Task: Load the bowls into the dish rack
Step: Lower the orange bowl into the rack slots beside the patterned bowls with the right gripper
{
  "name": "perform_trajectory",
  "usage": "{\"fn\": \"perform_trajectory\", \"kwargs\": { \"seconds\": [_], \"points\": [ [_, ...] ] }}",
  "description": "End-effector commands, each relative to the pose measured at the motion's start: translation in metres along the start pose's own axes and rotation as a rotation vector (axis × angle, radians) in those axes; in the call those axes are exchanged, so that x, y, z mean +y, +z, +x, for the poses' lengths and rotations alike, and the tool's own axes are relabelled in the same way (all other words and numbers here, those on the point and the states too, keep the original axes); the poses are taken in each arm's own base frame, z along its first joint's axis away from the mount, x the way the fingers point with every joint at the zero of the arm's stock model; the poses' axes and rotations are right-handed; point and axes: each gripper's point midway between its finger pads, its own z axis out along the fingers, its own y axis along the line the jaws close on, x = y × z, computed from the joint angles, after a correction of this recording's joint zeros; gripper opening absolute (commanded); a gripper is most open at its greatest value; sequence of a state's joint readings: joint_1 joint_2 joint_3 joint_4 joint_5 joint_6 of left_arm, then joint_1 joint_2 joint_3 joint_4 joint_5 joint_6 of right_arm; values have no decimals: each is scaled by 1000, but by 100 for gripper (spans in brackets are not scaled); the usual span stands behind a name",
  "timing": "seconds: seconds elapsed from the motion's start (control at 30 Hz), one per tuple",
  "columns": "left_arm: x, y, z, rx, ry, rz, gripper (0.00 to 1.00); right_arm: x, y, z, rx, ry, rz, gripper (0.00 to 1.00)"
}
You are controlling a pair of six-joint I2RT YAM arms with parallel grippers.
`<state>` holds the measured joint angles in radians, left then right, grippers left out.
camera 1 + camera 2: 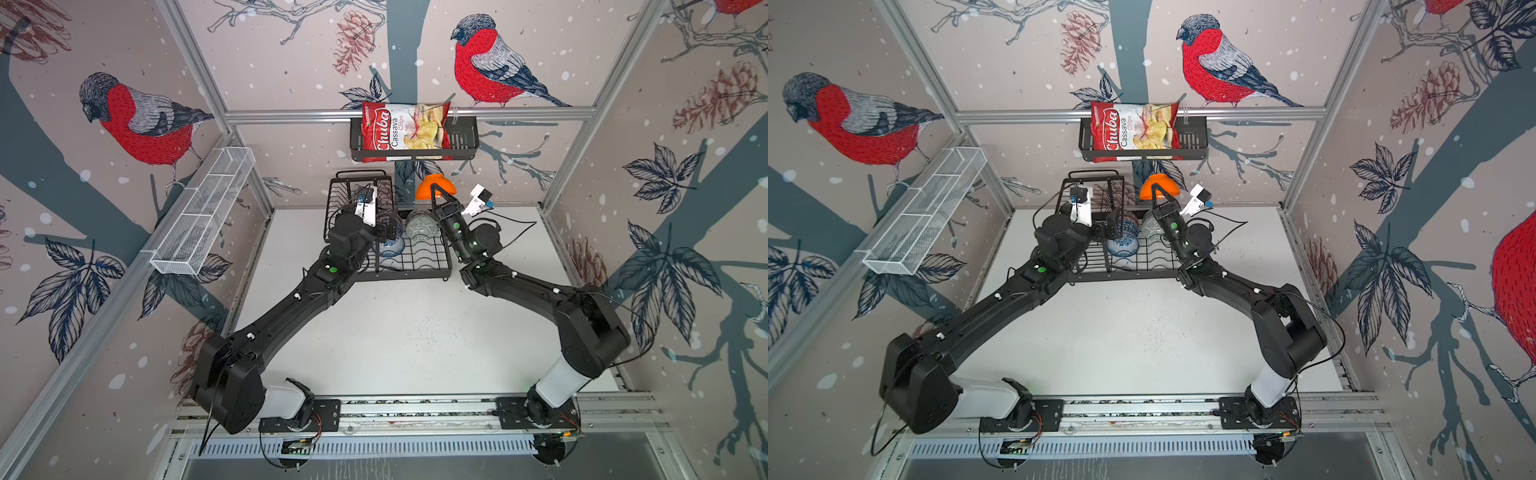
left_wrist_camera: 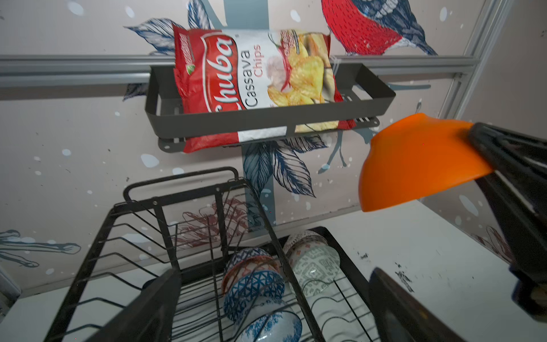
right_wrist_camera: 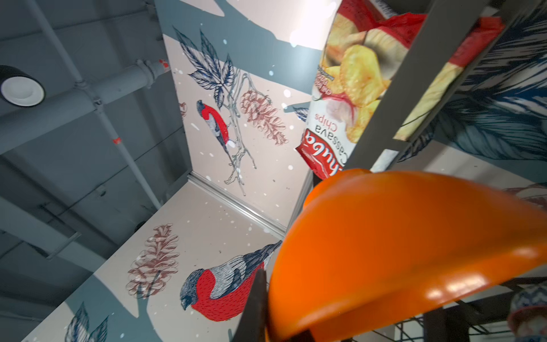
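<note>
Overhead, we see a white speckled surface boxed in by walls papered with red-breasted birds, pinecones and leaves, braced by aluminium rails. At 12 o'clock a black slatted basket hangs from the back rail with a bag of cassava chips in it. At 10 o'clock a long white mesh tray is fixed to the side wall. The dish rack stands on the surface at 12 o'clock, near the back wall, with its raised tier on its 9 o'clock side.

Both arms reach in from the 6 o'clock rail. The left arm stretches toward 1 o'clock, its wrist over the rack. The left jaws stand wide apart and hold nothing. In the left wrist view their fingers frame a row of bowls on edge in the rack's flat base: the salmon bowl, the blue geometric bowl and the blue-white floral bowl. Just beside that row, at its 3 o'clock, stands the grey-green bowl, with another patterned bowl behind it.

The right arm bends in from 5 o'clock toward 11 o'clock, its forearm tipped upward. The right jaws are clamped on the rim of the orange bowl, which is held in the air over the rack's 1 o'clock corner, below the slatted basket, with its mouth turned downward.
</note>
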<state>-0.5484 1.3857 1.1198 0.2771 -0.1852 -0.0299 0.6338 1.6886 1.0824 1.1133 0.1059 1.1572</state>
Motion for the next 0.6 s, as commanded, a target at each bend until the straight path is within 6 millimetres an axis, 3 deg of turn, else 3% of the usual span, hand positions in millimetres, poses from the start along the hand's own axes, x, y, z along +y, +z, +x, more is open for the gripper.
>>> {"fn": "perform_trajectory", "kwargs": {
  "seconds": [0.0, 0.17, 0.57],
  "points": [
    [-11, 3, 8, 52, -36, 71, 99, -39, -1, -2, -26, 62, 108, 0],
    [-13, 9, 20, 96, -62, 91, 98, -77, -11, 4, -48, 88, 203, 0],
    [-12, 4, 18, 85, -75, 99, 98, -160, -13, 38, 2, 204, 281, 0]
  ]
}}
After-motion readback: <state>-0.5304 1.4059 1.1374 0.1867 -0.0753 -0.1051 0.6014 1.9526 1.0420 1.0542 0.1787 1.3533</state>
